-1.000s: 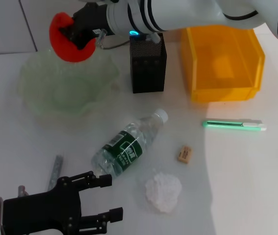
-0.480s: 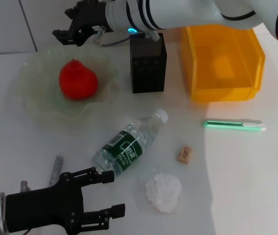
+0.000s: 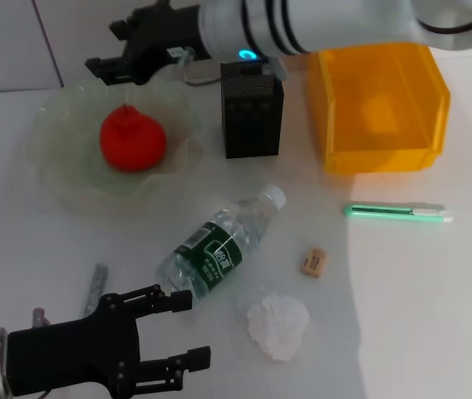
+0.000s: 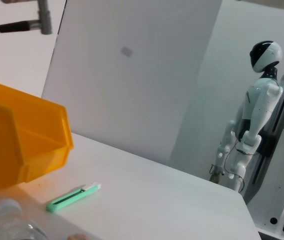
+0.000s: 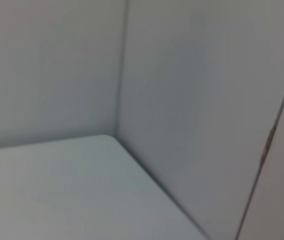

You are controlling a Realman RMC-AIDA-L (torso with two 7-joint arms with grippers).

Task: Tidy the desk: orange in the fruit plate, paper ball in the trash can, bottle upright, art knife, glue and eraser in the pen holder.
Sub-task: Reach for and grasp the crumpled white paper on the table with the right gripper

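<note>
The orange (image 3: pixel 132 140) rests inside the pale green fruit plate (image 3: pixel 60 176). My right gripper (image 3: pixel 115 48) hovers open and empty above the plate's far rim. The bottle (image 3: pixel 219 245) lies on its side mid-table, cap toward the black mesh pen holder (image 3: pixel 253 108). The tan eraser (image 3: pixel 312 261) and the paper ball (image 3: pixel 277 324) lie to its right. The green art knife (image 3: pixel 398 213) (image 4: pixel 72 196) lies in front of the yellow trash can (image 3: pixel 381 108) (image 4: pixel 17 150). My left gripper (image 3: pixel 190 330) is open at the near left, just short of the bottle. I cannot pick out the glue.
A thin grey stick (image 3: pixel 95 287) lies on the table beside the left gripper. A white humanoid robot (image 4: pixel 254 125) stands beyond the table's far corner. The right wrist view shows only bare walls and table surface.
The right gripper has let go of the orange, which now sits in the fruit plate. The gripper has drawn up and back from it. The left gripper has barely moved.
</note>
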